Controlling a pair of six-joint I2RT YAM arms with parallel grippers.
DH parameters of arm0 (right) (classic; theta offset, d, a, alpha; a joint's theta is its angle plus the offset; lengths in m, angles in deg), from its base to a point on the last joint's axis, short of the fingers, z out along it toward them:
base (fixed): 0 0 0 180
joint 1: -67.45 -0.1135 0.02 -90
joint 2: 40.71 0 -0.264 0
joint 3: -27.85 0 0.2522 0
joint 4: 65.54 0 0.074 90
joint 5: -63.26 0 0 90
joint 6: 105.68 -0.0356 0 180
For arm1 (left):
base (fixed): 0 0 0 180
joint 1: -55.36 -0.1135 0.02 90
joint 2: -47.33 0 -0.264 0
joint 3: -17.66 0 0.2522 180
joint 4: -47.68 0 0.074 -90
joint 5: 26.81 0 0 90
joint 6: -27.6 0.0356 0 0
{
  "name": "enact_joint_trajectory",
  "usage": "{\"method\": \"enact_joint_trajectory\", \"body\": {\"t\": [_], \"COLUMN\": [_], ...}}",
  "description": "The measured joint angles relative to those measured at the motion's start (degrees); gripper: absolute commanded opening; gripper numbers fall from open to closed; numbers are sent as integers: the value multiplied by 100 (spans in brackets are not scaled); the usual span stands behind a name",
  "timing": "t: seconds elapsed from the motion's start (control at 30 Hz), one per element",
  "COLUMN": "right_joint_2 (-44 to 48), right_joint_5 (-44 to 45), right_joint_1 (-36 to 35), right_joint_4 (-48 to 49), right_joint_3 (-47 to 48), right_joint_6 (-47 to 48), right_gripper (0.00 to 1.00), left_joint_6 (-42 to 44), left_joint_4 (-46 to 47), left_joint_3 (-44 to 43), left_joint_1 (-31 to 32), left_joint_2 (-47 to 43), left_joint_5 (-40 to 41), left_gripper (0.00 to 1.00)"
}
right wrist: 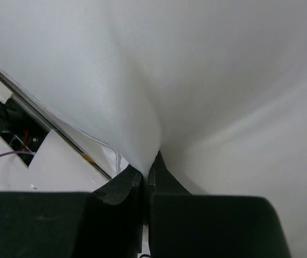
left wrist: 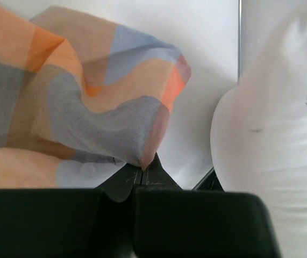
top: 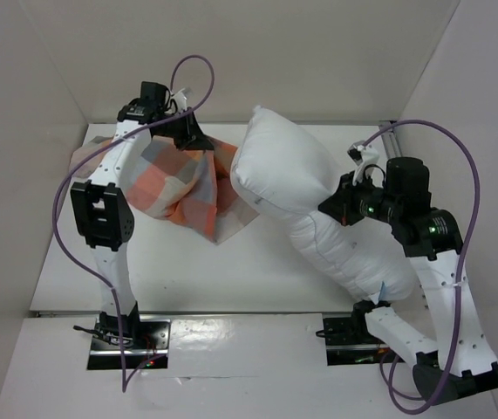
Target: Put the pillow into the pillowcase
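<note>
At ten o'clock on the surface (top: 231,271), the pillowcase (top: 187,188) is held bunched in the fully closed left jaws. Just beside it at three o'clock, the pillow (top: 288,179) is pinched by the closed right jaws, its long axis running five to eleven.

A white table (top: 257,271) is boxed in by plain white walls: a back wall (top: 301,52) along its far edge, and a left wall (top: 9,175) and a right wall (top: 484,96) along its sides. A short metal rail (top: 391,131) stands at the far right corner. A thin track (top: 231,312) runs along the near edge, and nearer still a glossy white board (top: 249,367) shows blotchy reflections. The light is soft and even.
</note>
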Motion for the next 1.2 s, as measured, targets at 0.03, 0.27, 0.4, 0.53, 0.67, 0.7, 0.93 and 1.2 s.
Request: {"method": "enact_joint_trajectory", "body": {"t": [0.03,0.27,0.4,0.53,0.67,0.7,0.93,1.2], "right_joint_2": [35,81,76,13,-98,-122,-299,-568], "right_joint_5": [-7,-170,-254,-334,-367,-391,46,28], "right_joint_1": [4,4,-7,-66,-96,-101,-131,-201], "right_joint_4": [-57,-313,-354,-343,-229,-223,-621,212], "right_joint_3": [28,24,-11,-201,-673,-815,-1141,-70], "right_joint_6": [20,66,63,-31,-278,-330,-660,-951], "right_gripper": [0,0,0,0,0,0,84,89], "left_joint_6": [-2,-184,-310,-380,-415,-413,-411,-385], "left_joint_4": [7,157,273,404,448,452,466,516], "left_joint_3": [-81,-398,-671,-649,-490,-444,-262,186], "left_joint_1": [-15,-105,-136,-140,-140,-140,-140,-140], "left_joint_2": [42,144,258,304,302,302,267,28], "left_joint_5": [-28,-133,-247,-332,-356,-354,-367,-380], "left_gripper": [0,0,0,0,0,0,0,0]}}
